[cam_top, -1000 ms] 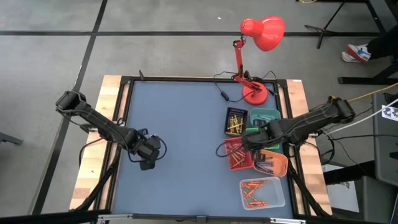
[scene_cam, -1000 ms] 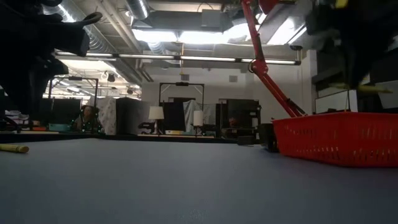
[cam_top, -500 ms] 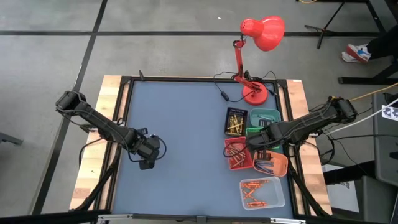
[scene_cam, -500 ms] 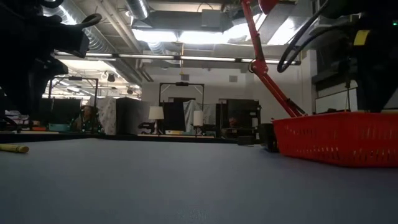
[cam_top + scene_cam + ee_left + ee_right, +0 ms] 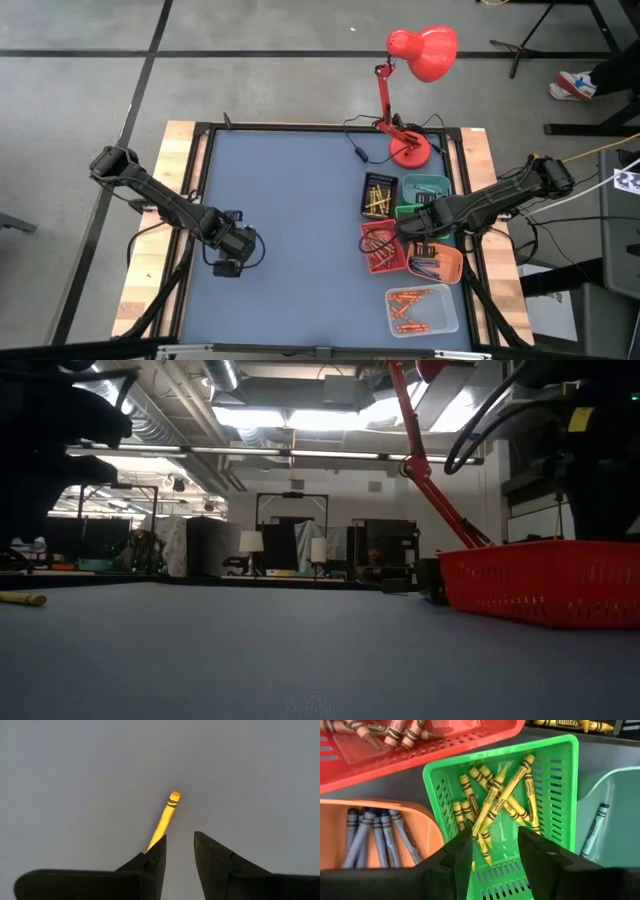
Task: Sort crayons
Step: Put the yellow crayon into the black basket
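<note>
- Yellow wax crayons [image 5: 495, 802] lie heaped in the green slotted plastic tray [image 5: 560, 785]; the right gripper [image 5: 495, 847] hangs just above it, jaws spread and empty.
- One loose yellow-orange crayon [image 5: 165, 817] lies on the blue tabletop [image 5: 290, 210], under the left gripper [image 5: 179, 847], whose jaws are parted with nothing between them.
- To pick it well, the left gripper should shift sideways until both fingers straddle the stick, then descend and pinch mid-length.
- The crayon's near end is hidden behind a finger; in the high view the gripper covers it.
- The other trays are cut off.
</note>
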Robot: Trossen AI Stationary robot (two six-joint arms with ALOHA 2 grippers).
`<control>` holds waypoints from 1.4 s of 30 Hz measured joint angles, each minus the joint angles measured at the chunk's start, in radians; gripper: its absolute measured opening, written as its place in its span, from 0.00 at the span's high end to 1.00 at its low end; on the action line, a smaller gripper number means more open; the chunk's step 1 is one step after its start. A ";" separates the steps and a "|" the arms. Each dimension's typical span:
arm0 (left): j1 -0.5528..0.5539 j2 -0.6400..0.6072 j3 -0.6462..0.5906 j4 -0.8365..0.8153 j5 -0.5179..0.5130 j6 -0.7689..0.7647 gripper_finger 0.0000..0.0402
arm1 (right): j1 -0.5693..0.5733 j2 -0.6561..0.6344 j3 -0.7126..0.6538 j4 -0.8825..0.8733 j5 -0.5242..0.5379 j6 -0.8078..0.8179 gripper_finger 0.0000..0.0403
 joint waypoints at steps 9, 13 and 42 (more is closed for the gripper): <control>0.015 0.000 -0.133 0.045 -0.002 0.077 0.79 | 0.000 0.000 0.000 0.068 0.000 -0.001 0.61; 0.030 0.000 -0.198 0.095 -0.003 0.076 0.79 | 0.000 0.000 0.000 0.098 0.000 -0.001 0.61; 0.051 0.004 -0.219 0.455 0.011 -0.057 0.99 | 0.000 0.000 0.000 0.475 0.000 -0.001 0.61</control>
